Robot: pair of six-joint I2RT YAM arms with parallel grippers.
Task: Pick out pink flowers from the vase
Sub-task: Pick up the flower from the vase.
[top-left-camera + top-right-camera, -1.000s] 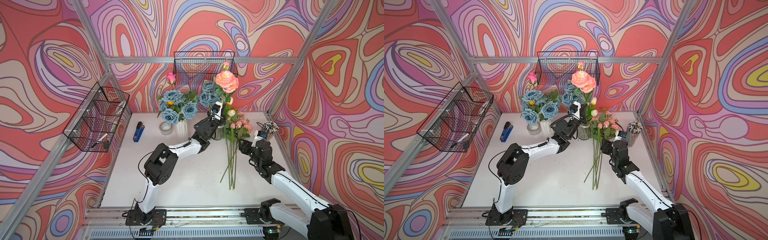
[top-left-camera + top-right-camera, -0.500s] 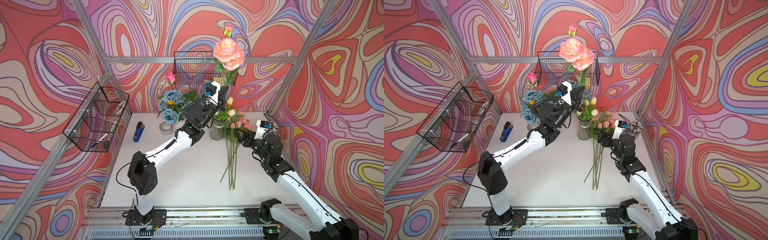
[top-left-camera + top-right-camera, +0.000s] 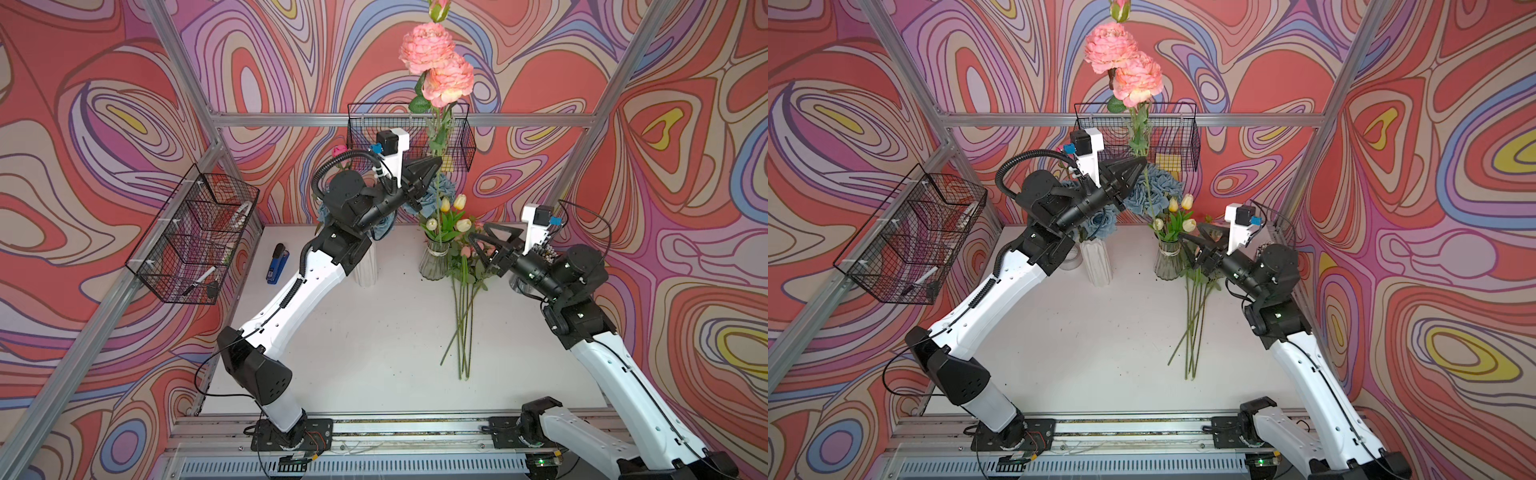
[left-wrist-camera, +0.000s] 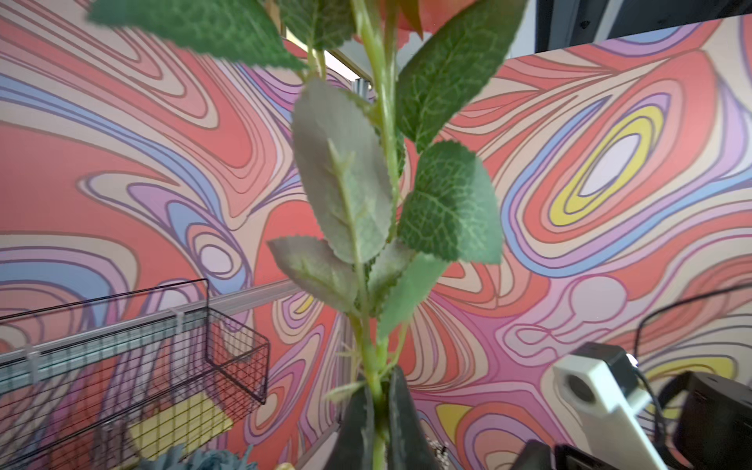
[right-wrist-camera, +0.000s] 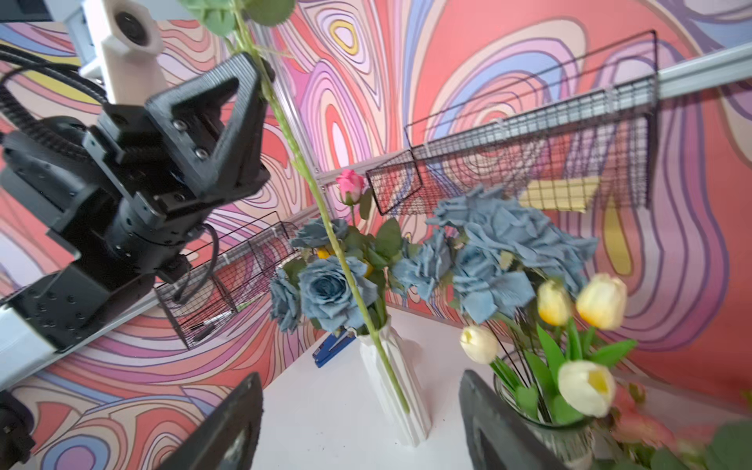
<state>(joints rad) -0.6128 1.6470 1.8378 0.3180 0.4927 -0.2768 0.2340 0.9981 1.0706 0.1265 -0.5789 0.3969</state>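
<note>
My left gripper (image 3: 436, 164) (image 3: 1144, 164) (image 4: 376, 390) is shut on the green stem (image 4: 372, 354) of a tall pink flower (image 3: 436, 62) (image 3: 1125, 62), held high above the glass vase (image 3: 434, 262) (image 3: 1168, 264). In the right wrist view the stem's (image 5: 325, 211) lower end hangs free beside the vase (image 5: 549, 431). More pink flowers (image 3: 461, 324) (image 3: 1194, 320) lie on the table right of the vase. My right gripper (image 3: 478, 243) (image 3: 1187, 243) (image 5: 360, 378) is open and empty, close to the vase's right side. A small pink rosebud (image 3: 338, 150) (image 5: 350, 185) stands among the blue roses.
Cream and yellow tulips (image 3: 451, 216) stay in the glass vase. A white vase (image 3: 365, 270) holds blue roses (image 5: 329, 285). A blue stapler (image 3: 276, 259) lies at the back left. Wire baskets hang on the left wall (image 3: 195, 245) and back wall (image 3: 409, 133).
My left arm has lifted the pink flower straight up, drawing its stem out of the glass vase. My right gripper has risen off the laid flowers and turned toward the vase.
</note>
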